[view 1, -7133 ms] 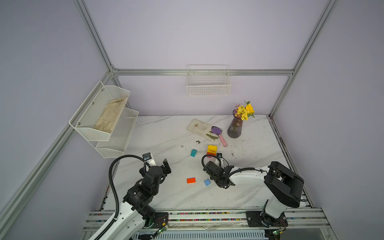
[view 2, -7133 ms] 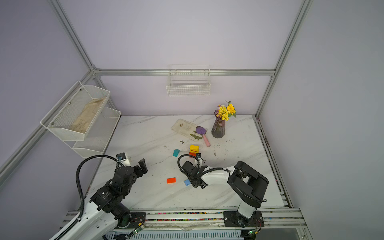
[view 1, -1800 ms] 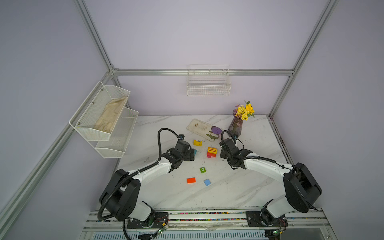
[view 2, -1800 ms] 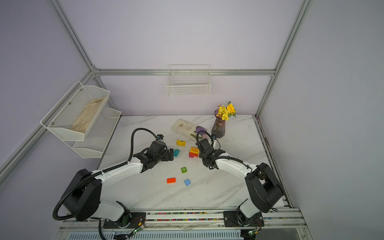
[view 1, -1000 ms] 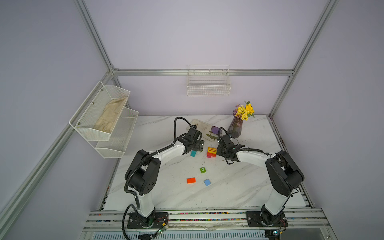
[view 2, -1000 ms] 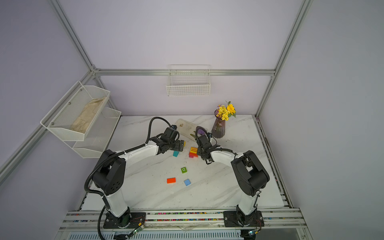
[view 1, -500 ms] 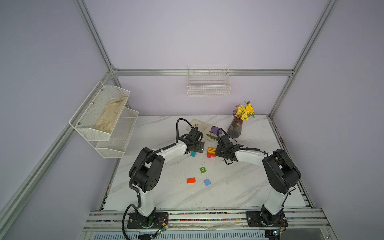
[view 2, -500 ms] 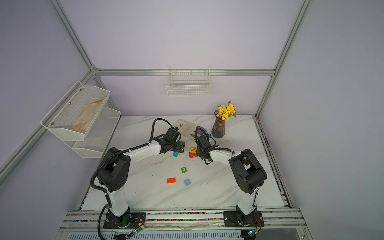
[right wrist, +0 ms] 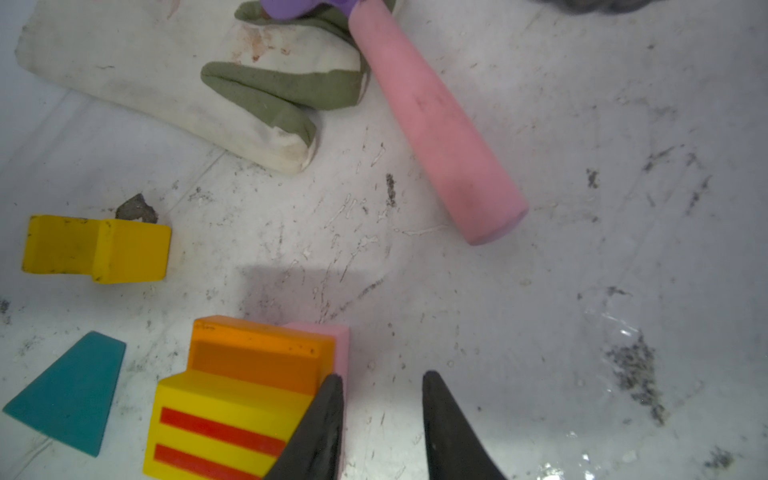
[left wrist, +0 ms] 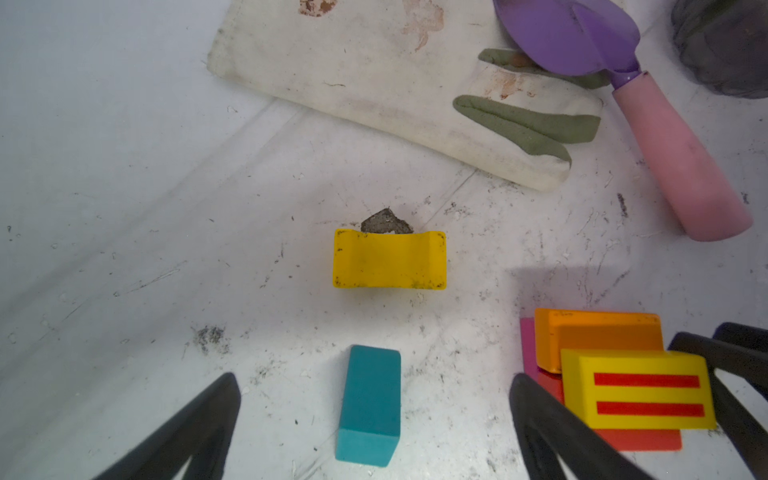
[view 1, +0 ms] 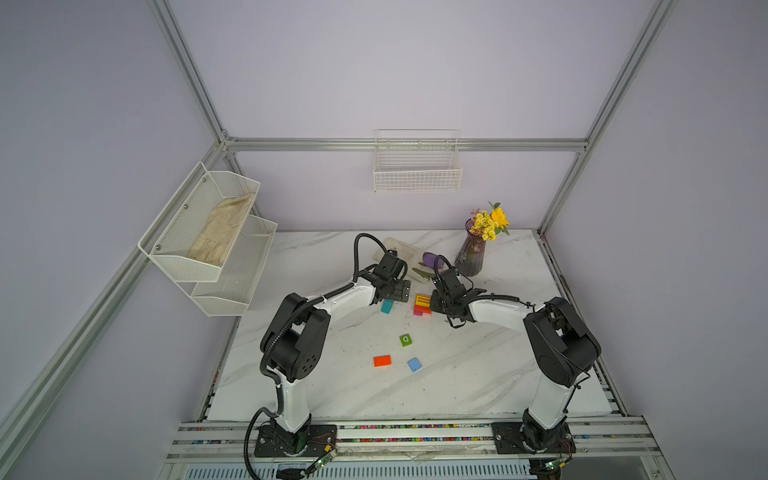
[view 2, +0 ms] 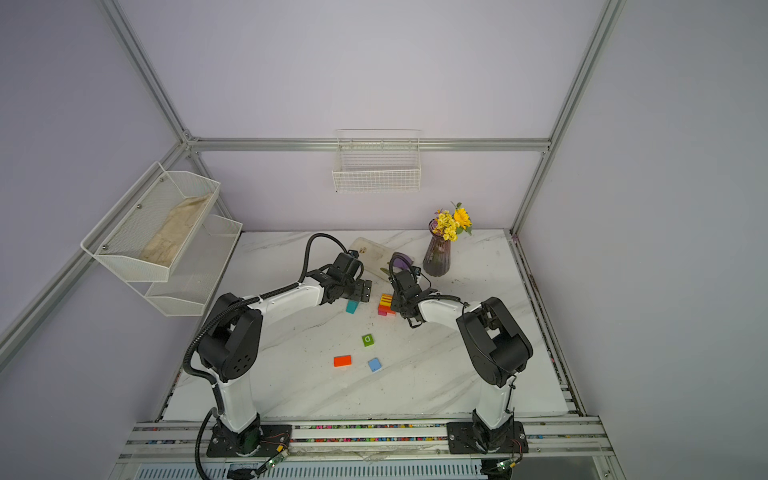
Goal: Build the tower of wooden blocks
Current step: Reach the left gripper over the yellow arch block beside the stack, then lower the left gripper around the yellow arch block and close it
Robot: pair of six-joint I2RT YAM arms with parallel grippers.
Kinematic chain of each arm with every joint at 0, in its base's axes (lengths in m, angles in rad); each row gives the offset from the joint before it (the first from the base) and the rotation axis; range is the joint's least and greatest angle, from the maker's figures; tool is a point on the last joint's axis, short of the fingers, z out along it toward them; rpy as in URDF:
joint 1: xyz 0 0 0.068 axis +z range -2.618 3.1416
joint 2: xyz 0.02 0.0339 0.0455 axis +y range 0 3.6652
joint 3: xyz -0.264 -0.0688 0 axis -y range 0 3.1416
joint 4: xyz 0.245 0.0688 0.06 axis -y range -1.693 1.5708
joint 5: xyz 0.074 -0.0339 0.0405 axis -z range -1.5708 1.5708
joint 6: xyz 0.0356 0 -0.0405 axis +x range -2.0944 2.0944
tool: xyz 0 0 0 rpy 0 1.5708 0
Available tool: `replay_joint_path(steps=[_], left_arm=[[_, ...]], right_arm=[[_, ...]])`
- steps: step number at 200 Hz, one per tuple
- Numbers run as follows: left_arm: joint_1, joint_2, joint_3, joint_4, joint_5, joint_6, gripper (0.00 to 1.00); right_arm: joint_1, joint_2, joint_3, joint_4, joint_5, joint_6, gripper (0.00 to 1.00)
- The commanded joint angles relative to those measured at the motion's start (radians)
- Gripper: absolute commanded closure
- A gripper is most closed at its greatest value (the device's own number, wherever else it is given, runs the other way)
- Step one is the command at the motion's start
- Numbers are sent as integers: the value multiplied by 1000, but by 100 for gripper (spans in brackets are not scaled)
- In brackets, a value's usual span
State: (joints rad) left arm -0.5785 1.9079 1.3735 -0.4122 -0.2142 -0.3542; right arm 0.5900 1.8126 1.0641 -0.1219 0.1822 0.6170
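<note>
Five loose blocks (view 1: 406, 340) lie apart from one tower (view 1: 422, 304); left gripper (left wrist: 376, 380) spread wide, right gripper (right wrist: 382, 376) narrowly parted, both empty.

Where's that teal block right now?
In both top views the teal block lies on the marble table, right by the open left pincer and left of the short block tower.

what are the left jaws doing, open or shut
Open. In the left wrist view the jaws of the left gripper stand wide apart, gripping nothing; the teal block lies loose on the table between them.
</note>
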Motion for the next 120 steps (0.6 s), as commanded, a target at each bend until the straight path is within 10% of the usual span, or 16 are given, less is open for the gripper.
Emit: replay_joint_path(steps=[1,120], left_arm=[[-5,13,102,-2,0,17,0],[-4,135,223,-10,18,32,2]], right_arm=[[8,16,24,4,-1,-2,64],[7,-179,-86,-42,127,43,55]])
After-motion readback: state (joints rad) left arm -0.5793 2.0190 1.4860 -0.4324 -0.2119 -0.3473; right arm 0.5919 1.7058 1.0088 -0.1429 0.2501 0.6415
